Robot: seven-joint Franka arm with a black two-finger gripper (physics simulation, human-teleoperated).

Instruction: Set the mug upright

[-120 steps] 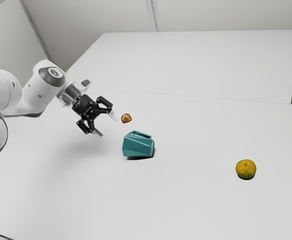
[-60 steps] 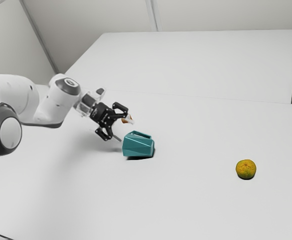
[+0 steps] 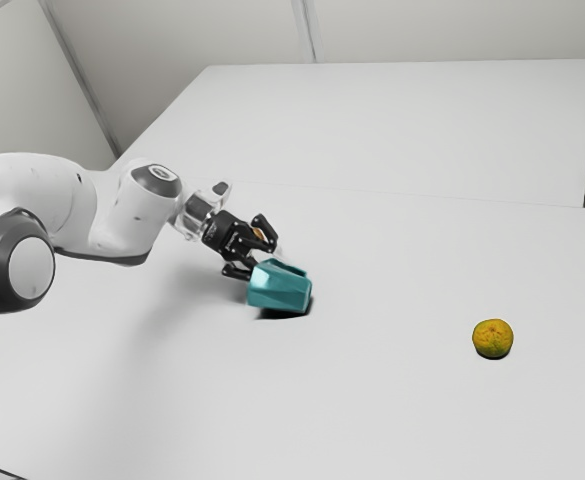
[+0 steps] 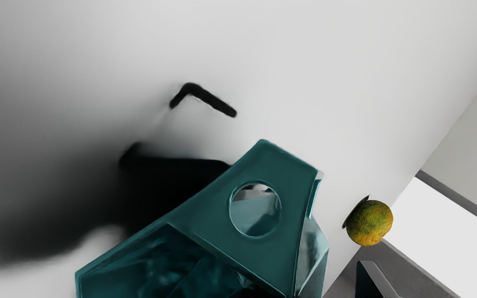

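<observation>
keeping grip on faceted teal mug (image 3: 279,288), seemingly; mug is lying sideways, bit tilted, on smooth white tabletop (image 3: 392,400). black two-finger claw (image 3: 264,264) is closed on mug's arm-side end. next move is probably turning base down.
</observation>
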